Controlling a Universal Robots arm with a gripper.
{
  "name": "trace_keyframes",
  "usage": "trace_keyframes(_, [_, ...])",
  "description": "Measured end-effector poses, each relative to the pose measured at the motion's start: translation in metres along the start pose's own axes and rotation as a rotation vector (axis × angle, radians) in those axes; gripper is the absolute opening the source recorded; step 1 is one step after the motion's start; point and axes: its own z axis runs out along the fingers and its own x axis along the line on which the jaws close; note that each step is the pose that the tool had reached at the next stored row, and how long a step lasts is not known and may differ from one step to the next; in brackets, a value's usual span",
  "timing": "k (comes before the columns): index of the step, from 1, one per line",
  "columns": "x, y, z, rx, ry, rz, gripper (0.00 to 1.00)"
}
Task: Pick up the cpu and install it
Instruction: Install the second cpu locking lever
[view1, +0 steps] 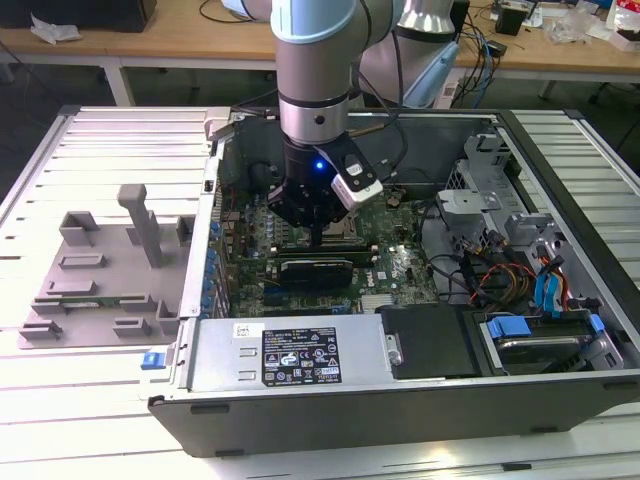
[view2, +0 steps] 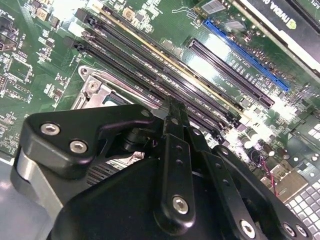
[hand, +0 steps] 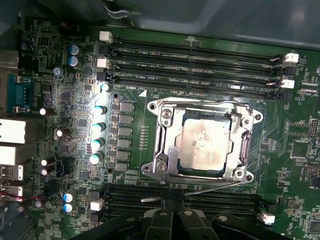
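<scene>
The cpu (hand: 205, 142), a small square chip with a smeared silvery top, lies flat inside the metal socket frame (hand: 162, 145) on the green motherboard. My gripper (hand: 173, 206) hovers just beside the socket, over the memory slots next to it, its fingers pressed together with nothing between them. In the second wrist view the gripper (view2: 172, 107) points down at the board with a corner of the socket frame (view2: 97, 92) beside it. In the exterior view the gripper (view1: 318, 238) reaches down into the open computer case (view1: 400, 400).
Rows of memory slots (hand: 200, 60) flank the socket. A black expansion card (view1: 315, 270) lies close to the gripper. Cables and drive bays (view1: 520, 270) fill the case's side at the exterior view's right. A grey fixture tray (view1: 100, 270) sits outside the case at the exterior view's left.
</scene>
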Motion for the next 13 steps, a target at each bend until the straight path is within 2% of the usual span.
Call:
trace_keyframes(7, [0.0027,0.0002,0.0000,-0.0005,-0.0005,0.000,0.11])
trace_keyframes(9, [0.0051,0.0003,-0.0001,-0.0034,-0.0043,0.001,0.11])
trace_keyframes(13, [0.0135,0.0007,-0.0005,-0.0153,-0.0214,0.003,0.11])
